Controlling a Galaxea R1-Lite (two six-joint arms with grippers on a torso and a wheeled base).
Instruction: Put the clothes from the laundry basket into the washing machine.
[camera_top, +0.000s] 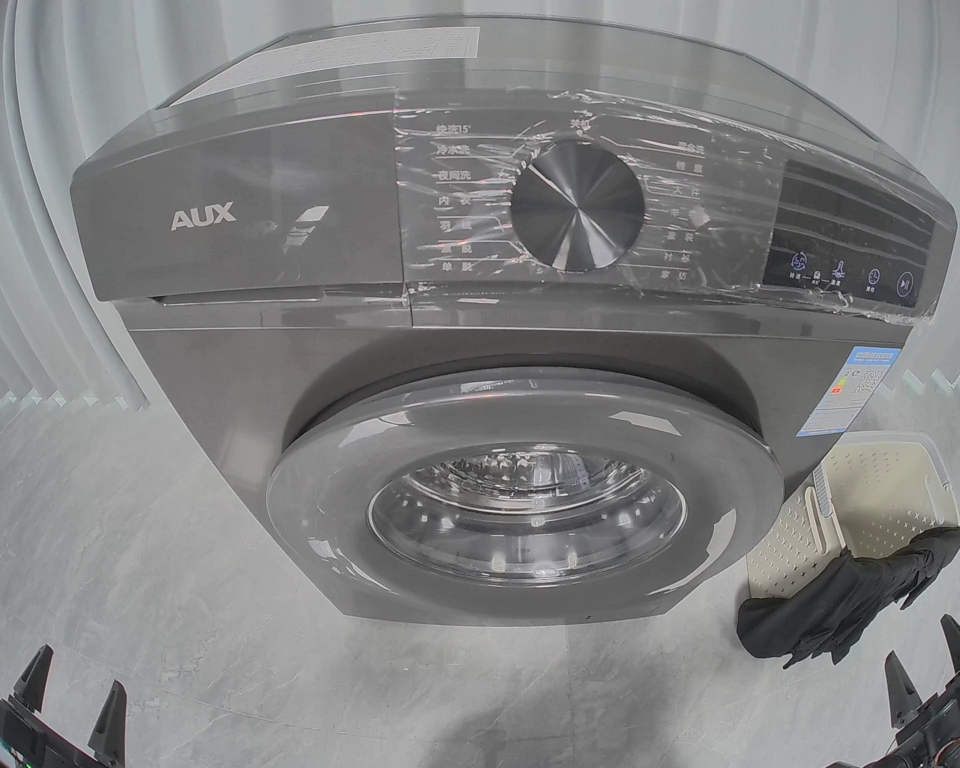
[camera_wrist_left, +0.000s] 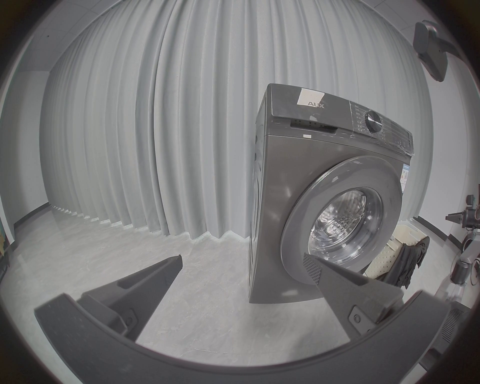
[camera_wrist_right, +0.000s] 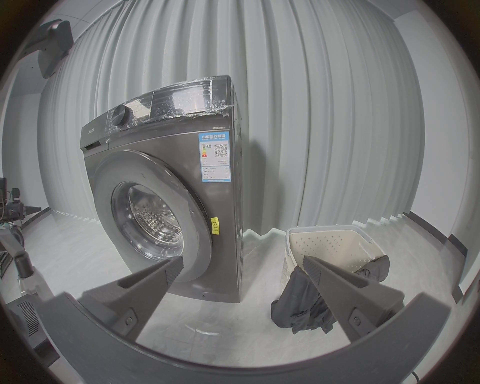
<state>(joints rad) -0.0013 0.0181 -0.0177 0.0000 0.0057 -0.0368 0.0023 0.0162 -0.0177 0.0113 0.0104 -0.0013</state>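
Nearest: left gripper (camera_top: 72, 690) low at the left, over the floor (camera_top: 150, 550), fingers spread wide, nothing between them. Same spread in the left wrist view (camera_wrist_left: 242, 261). Right gripper (camera_top: 922, 650) low at the right, likewise apart and clamped on nothing, hanging well short of the clothes; seen wide open from its own wrist too (camera_wrist_right: 241, 261).

Clothes (camera_top: 840, 600): black fabric draped over the near rim of the laundry basket (camera_top: 880, 480), spilling down the outer wall onto the floor. Probably one garment, though hard to tell among the folds. Also seen from the right wrist (camera_wrist_right: 300, 300) and, farther off, from the left wrist (camera_wrist_left: 407, 260).

Laundry basket cream, perforated, upright on the floor (camera_wrist_right: 330, 245), just beside the right front corner of the washing machine (camera_top: 250, 380).

Washing machine grey, front-loading, straight ahead. Round door (camera_top: 330, 480) shut, steel drum (camera_top: 527, 515) visible through the glass. Above the door, a round dial (camera_top: 577, 205) under clear plastic film (camera_top: 480, 200). Blue-edged label (camera_top: 850, 390) on the front at upper right; small yellow sticker (camera_wrist_right: 215, 226) lower down the same side.

Behind and around, a pale pleated curtain (camera_wrist_left: 125, 125) down to the grey marbled floor.
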